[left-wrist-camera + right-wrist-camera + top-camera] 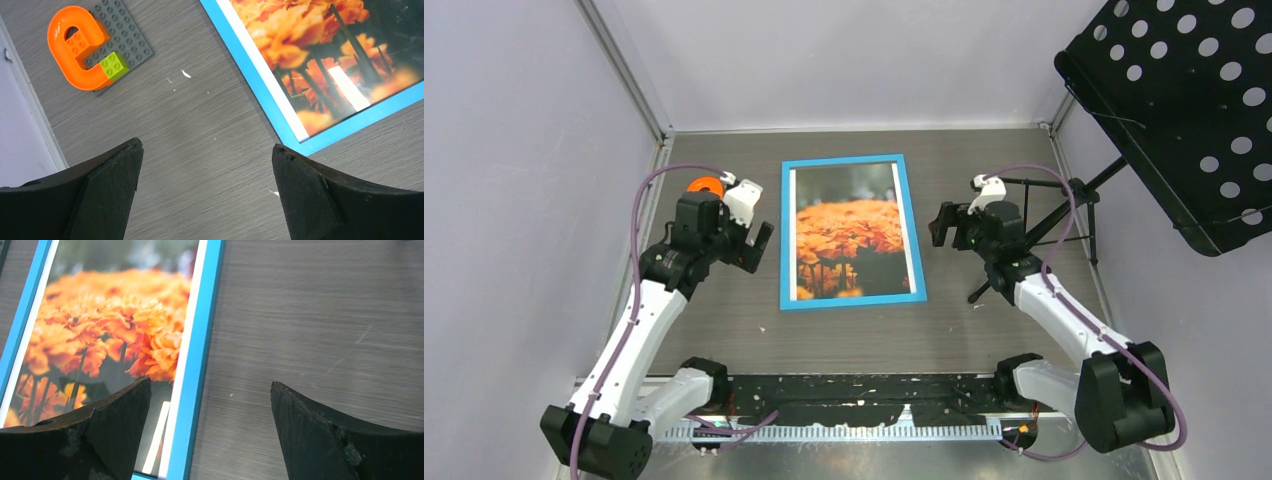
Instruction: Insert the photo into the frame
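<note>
The bright blue frame (788, 240) lies flat, face up, in the middle of the table. The photo (849, 232) of orange flowers shows inside it, behind the pane, with white strips along its long sides. The frame (260, 75) and photo (320, 45) fill the upper right of the left wrist view; the frame (197, 360) and photo (110, 325) fill the left of the right wrist view. My left gripper (757, 247) hangs open just left of the frame, holding nothing. My right gripper (941, 225) hangs open just right of the frame, also holding nothing.
An orange curved piece (70, 50) with a green brick sits on a grey studded plate (125, 37) at the far left of the table. A black perforated music stand (1184, 110) rises at the right, its legs (1064, 225) on the table behind my right arm.
</note>
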`<state>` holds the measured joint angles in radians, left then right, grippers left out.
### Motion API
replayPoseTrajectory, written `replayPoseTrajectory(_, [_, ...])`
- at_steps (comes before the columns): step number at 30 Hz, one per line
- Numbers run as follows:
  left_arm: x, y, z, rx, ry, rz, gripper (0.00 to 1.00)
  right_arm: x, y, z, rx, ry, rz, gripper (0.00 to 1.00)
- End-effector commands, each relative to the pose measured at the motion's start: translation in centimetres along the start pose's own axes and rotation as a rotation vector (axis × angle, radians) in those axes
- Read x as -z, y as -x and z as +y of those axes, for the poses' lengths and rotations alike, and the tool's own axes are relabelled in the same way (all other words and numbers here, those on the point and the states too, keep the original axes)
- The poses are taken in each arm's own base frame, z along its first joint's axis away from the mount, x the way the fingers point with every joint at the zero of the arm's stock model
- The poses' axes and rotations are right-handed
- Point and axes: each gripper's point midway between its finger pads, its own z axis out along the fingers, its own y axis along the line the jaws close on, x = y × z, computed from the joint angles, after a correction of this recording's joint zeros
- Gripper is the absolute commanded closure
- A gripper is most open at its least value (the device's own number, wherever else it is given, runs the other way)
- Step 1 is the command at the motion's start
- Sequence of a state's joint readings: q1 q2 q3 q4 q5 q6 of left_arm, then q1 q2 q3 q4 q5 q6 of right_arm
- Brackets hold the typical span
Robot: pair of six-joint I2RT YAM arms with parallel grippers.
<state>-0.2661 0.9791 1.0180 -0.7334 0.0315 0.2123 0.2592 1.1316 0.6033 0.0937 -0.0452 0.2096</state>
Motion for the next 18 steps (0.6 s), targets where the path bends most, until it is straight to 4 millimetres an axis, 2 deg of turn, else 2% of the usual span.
replayPoseTrajectory(1, [0.1, 0.7, 1.3, 0.014, 0.081, -0.082, 0.0, 1.5, 4.3, -1.6, 0.069, -0.057, -0.126, 0.05])
replayPoseTrajectory(3, [0.0, 0.4, 1.6, 0.021, 0.105, -0.095, 0.0, 2.2, 5.3, -2.6, 0.087, -0.104, -0.157, 0.05])
replayPoseTrajectory(7, [0.1, 0.1, 2.1, 0.043, 0.139, -0.136, 0.01, 4.2, 7.5, -3.3, 0.166, -0.145, -0.214, 0.05])
replayPoseTrajectory(13, [0.6, -0.1, 2.7, 0.096, 0.177, -0.206, 0.01, 6.2, 8.5, -3.9, 0.238, -0.188, -0.247, 0.05])
replayPoseTrajectory(14, [0.7, -0.2, 2.7, 0.104, 0.18, -0.215, 0.01, 6.4, 8.0, -4.1, 0.243, -0.195, -0.23, 0.05])
replayPoseTrajectory(18, [1.1, 0.0, 3.1, 0.131, 0.195, -0.258, 0.01, 7.6, 8.5, -4.4, 0.271, -0.211, -0.251, 0.05])
